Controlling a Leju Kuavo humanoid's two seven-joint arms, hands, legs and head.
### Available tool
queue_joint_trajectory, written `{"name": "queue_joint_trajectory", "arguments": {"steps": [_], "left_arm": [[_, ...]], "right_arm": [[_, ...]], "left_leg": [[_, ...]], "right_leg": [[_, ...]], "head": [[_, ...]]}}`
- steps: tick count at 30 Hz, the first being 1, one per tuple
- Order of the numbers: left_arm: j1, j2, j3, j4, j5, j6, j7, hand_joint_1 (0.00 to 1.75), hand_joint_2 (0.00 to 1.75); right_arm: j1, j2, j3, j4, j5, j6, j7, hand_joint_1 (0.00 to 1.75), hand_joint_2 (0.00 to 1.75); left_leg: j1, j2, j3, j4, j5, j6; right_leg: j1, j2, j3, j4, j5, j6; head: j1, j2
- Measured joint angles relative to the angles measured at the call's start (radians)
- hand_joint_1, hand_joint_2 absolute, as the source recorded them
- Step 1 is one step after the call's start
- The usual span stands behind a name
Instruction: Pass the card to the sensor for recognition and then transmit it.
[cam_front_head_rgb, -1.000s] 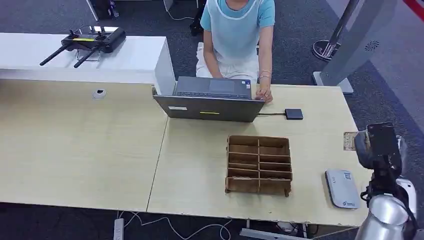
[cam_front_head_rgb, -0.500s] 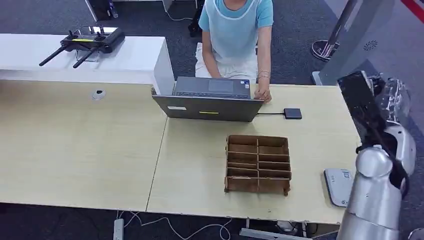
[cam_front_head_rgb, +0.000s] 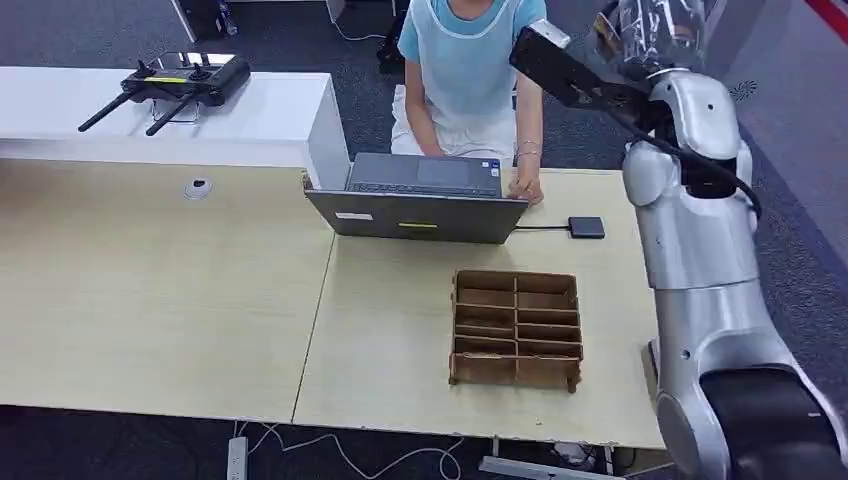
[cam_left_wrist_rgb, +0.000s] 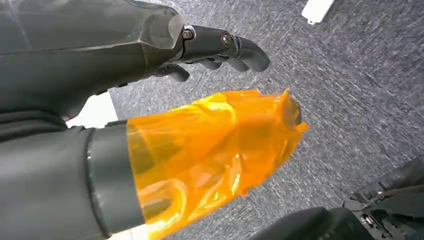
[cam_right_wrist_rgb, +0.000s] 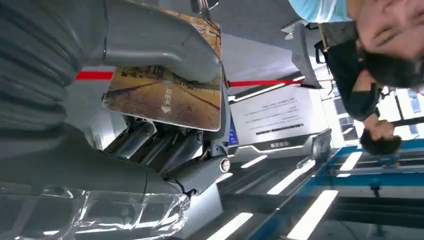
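Card (cam_right_wrist_rgb: 167, 95): brown-and-tan landscape print, small white lettering, pale edge. Right hand (cam_right_wrist_rgb: 165, 115): grey thumb, dark fingers, clear glossy wrap at wrist. Right arm (cam_front_head_rgb: 700, 250): silver, black cable. Left hand (cam_left_wrist_rgb: 150, 115): dark grey, thumb wrapped in translucent orange film. Carpet (cam_left_wrist_rgb: 360, 85): grey speckle. Desk (cam_front_head_rgb: 170, 290): pale wood grain. Divider tray (cam_front_head_rgb: 517, 328): brown. Laptop (cam_front_head_rgb: 420, 200): dark grey, yellow strip on lid. Person's top (cam_front_head_rgb: 470, 50): light blue.

Brown picture card (cam_right_wrist_rgb: 170, 97) against fingers (cam_right_wrist_rgb: 165, 147)
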Motion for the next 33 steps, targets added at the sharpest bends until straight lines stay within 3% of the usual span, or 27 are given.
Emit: {"name": "queue_joint_trajectory", "arguments": {"steps": [8, 15, 24, 33], "left_arm": [[0.0, 0.0, 0.0, -0.006, -0.002, -0.003, -0.001, 0.0, 0.0], [0.0, 0.0, 0.0, -0.007, -0.019, -0.01, 0.0, 0.0, 0.0], [-0.003, 0.0, 0.0, -0.012, -0.023, -0.021, 0.0, 0.0, 0.0], [-0.003, 0.0, 0.0, -0.014, -0.015, -0.028, 0.0, 0.0, 0.0]], "right_arm": [[-0.056, 0.013, 0.087, 0.128, 0.008, -0.018, 0.005, 1.75, 1.75], [-0.071, 0.022, 0.102, 0.178, 0.007, -0.018, 0.005, 1.75, 1.75], [-0.089, 0.077, 0.11, 0.311, -0.004, -0.026, 0.023, 1.75, 1.75], [-0.11, 0.086, 0.11, 0.392, 0.009, -0.055, 0.036, 1.75, 1.75]], "left_leg": [[0.0, 0.0, 0.0, 0.0, 0.0, 0.0], [0.0, 0.0, 0.0, 0.0, 0.0, 0.0], [0.001, 0.0, 0.0, 0.0, 0.0, 0.0], [0.0, 0.0, 0.0, 0.0, 0.0, 0.0]], "right_leg": [[0.0, 0.0, 0.0, -0.001, 0.0, 0.0], [0.0, 0.001, 0.0, -0.001, 0.0, 0.0], [0.0, 0.0, 0.0, 0.0, 0.0, 0.0], [0.0, 0.0, 0.0, -0.001, 0.0, 0.0]], "head": [[0.0, 0.0], [0.0, 0.0], [0.0, 0.0], [0.0, 0.0]]}}
